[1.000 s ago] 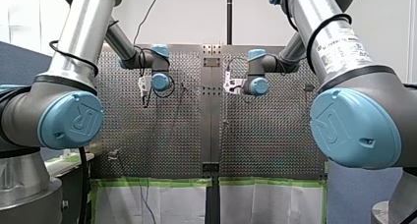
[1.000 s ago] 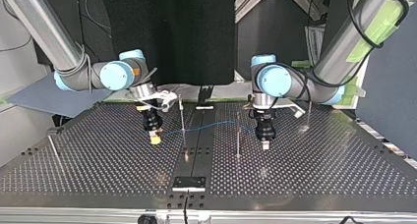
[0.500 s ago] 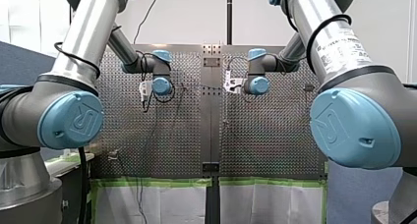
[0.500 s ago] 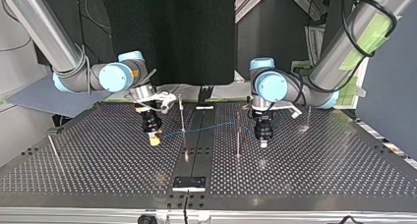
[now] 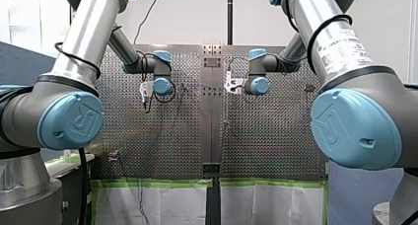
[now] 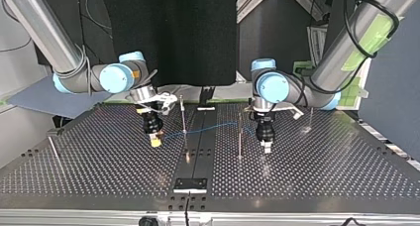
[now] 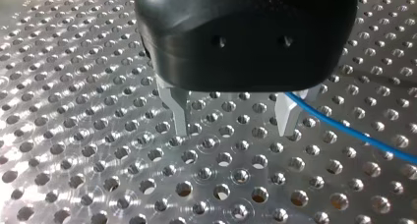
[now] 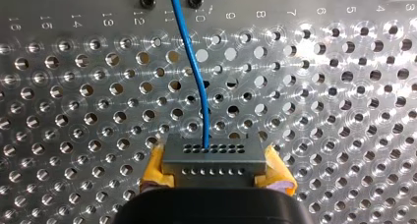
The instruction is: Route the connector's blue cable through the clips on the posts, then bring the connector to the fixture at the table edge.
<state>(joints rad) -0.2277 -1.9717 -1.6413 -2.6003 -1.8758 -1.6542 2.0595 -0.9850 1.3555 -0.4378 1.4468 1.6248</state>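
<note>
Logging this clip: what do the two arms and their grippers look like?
My left arm and my right arm are silver tubes with pale blue joint caps and black cables; the right carries a white label. My left gripper is black with metal fingers; my right gripper has yellow pads.

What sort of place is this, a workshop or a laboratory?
Most likely a robotics laboratory: my left arm and my right arm reach over a perforated metal table fitted with thin posts and a blue cable.
</note>
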